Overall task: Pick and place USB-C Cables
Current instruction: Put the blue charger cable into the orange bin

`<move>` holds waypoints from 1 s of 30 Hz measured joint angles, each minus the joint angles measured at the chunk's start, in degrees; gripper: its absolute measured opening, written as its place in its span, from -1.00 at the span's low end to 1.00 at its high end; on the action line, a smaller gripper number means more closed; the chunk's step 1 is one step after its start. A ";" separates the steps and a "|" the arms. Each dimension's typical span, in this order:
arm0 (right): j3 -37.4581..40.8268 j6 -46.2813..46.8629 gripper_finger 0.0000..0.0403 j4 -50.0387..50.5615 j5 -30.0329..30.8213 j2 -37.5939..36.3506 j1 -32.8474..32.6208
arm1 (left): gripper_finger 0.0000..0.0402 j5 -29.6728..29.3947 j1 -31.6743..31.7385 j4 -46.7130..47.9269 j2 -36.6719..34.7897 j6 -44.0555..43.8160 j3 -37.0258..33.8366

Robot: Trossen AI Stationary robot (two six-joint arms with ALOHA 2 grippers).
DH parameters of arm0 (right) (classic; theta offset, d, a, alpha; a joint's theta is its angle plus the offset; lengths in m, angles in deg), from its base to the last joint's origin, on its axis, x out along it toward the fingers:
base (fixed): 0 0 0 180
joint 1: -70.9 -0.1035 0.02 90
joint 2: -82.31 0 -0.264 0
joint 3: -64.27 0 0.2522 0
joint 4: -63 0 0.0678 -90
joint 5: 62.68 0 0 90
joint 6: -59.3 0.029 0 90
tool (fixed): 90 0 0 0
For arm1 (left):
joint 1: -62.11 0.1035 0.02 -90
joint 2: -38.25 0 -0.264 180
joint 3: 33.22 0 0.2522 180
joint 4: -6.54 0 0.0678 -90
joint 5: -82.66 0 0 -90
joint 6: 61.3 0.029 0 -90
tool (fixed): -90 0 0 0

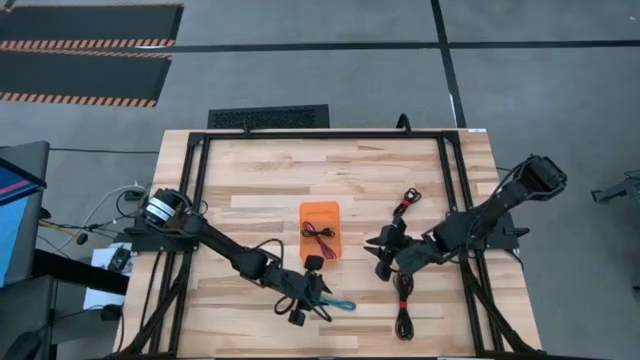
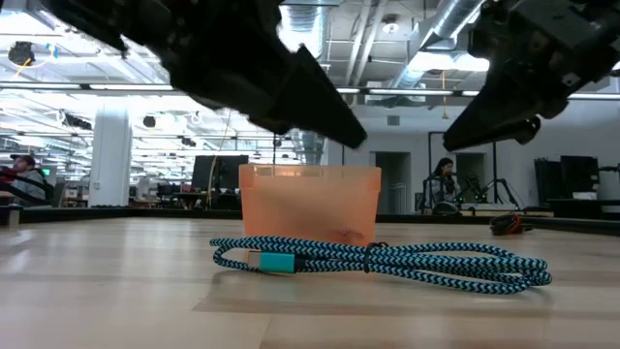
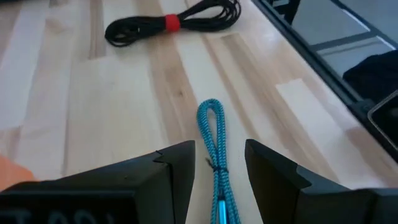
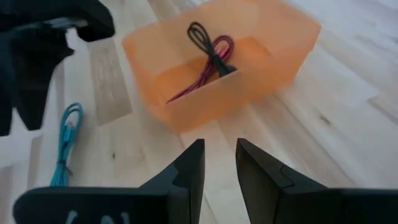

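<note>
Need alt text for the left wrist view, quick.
The left gripper, fingers open, straddles a teal braided cable lying on the light wooden table. Beyond it lies a black coiled cable bound with a red tie.

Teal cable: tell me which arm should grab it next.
Left. The left gripper hangs open right over the teal cable, fingers either side. The right gripper faces the bin, away from it.
</note>
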 joint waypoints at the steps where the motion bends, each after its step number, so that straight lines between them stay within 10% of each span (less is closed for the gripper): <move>1: 0.00 0.69 -0.42 0.60 0.00 0.00 -0.43 | -0.34 -0.31 -0.02 -0.22 0.69 -0.38 0.03; 17: 0.02 1.44 -0.42 3.57 0.02 0.00 -1.55 | -0.36 -0.32 -0.26 4.00 8.56 -2.56 3.16; 30: 0.02 1.41 -0.42 3.86 -0.20 0.00 -0.26 | -0.95 -1.37 -1.14 4.81 2.81 -3.49 2.82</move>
